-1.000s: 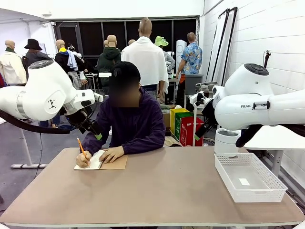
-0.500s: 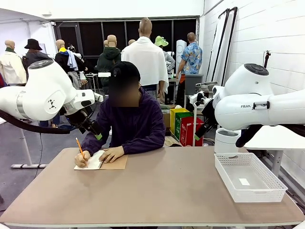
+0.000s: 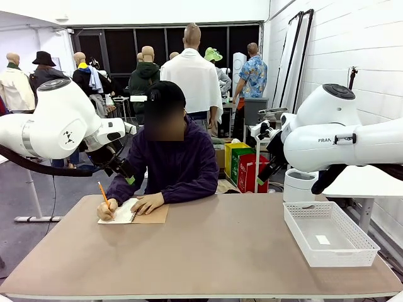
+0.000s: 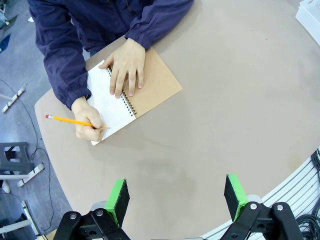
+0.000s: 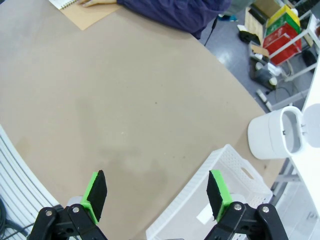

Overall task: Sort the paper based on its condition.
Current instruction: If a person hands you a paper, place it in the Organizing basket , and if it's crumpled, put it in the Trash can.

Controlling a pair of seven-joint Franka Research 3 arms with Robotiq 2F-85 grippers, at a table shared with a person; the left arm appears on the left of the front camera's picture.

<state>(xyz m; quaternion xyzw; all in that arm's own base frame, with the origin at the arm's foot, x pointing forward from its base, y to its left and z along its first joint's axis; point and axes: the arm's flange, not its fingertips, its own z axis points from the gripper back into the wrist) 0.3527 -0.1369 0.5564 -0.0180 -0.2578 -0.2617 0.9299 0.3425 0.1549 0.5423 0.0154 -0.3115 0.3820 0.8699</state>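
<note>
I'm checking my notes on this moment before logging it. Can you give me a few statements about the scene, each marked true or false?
The person's hand holds a pencil over the spiral notebook. True.
The left gripper is shut on a sheet. False: open, holding nothing.
The white basket is stacked with sheets. False: it holds one small white patch on its bottom.
The right gripper is open above the table. True.

This is a robotics lab, by every sign. A white left arm (image 3: 56, 119) and a white right arm (image 3: 334, 135) flank a plain tan table (image 3: 208, 251). A painted block wall (image 3: 352, 50) runs alongside. The grey floor (image 3: 12, 201) is bare, with what look like coloured storage crates (image 3: 242, 165) behind.
</note>
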